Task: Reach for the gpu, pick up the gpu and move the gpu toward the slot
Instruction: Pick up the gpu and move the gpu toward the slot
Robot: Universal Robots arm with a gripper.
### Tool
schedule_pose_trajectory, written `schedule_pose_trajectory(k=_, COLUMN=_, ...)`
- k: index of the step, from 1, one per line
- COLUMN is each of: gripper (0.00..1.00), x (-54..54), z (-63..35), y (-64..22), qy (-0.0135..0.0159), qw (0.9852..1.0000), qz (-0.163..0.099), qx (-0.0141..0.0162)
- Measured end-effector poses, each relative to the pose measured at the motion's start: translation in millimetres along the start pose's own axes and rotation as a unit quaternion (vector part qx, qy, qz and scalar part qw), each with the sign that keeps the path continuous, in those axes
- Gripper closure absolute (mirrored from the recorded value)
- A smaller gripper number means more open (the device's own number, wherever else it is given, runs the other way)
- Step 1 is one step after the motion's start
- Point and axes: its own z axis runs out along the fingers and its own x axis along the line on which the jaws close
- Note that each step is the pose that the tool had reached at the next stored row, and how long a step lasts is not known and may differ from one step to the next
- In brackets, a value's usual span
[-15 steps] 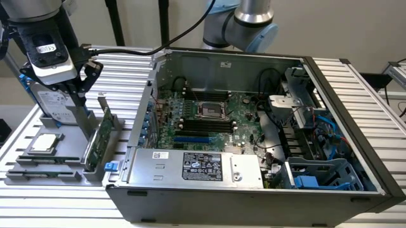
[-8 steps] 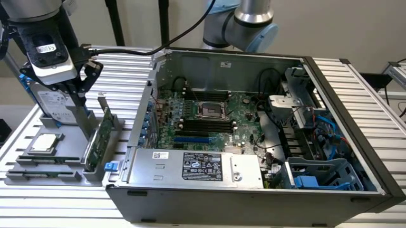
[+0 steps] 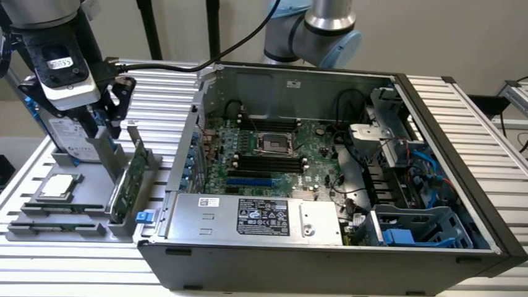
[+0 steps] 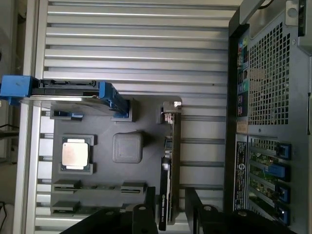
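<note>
The gpu (image 3: 130,179), a thin flat green circuit-board card with a silver metal bracket at 1 end, stands on its long edge in a groove of the grey moulded holder tray (image 3: 83,185). That leaves its upper edge free to be taken from above. The tray lies on the ribbed aluminium table (image 3: 165,93), just beside the open black computer case (image 3: 462,185) on the exterior view's left. It also carries a silver hard drive with blue rails (image 3: 68,139), parked upright, and a small square silver chip (image 3: 58,185), lying flat. The black 2-fingered gripper (image 3: 115,127) hangs above the tray with its fingers pointing down, lined up over the card rather than over the drive or the chip. In the wrist view the gpu (image 4: 170,161) runs edge-on and the gripper (image 4: 170,217) straddles its line. The jaws stand wide open, with 1 finger to each side of the card and a clear gap between each finger and the board. They hold nothing and touch nothing. Inside the case, the green motherboard (image 3: 272,154) with its long blue slot (image 3: 247,182) lies well apart from the card.
</note>
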Motion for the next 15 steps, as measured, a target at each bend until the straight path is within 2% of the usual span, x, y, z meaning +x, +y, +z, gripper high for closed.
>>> schedule_pose_trajectory(k=1, gripper=0.58, x=0.0, z=0.0, y=0.0, qy=0.0, qw=1.0, qz=0.0, qx=0.0)
schedule_pose_trajectory(k=3, gripper=0.58, x=0.0, z=1.0, y=-0.1, qy=-0.0001, qw=1.0, qz=0.0, qx=0.0)
schedule_pose_trajectory(k=4, gripper=0.52, x=0.1, z=2.6, y=-0.1, qy=-0.0001, qw=1.0, qz=0.0, qx=0.0001)
schedule_pose_trajectory(k=15, gripper=0.52, x=1.7, z=22.5, y=-2.7, qy=-0.0001, qw=1.0, qz=0.0, qx=0.0001)
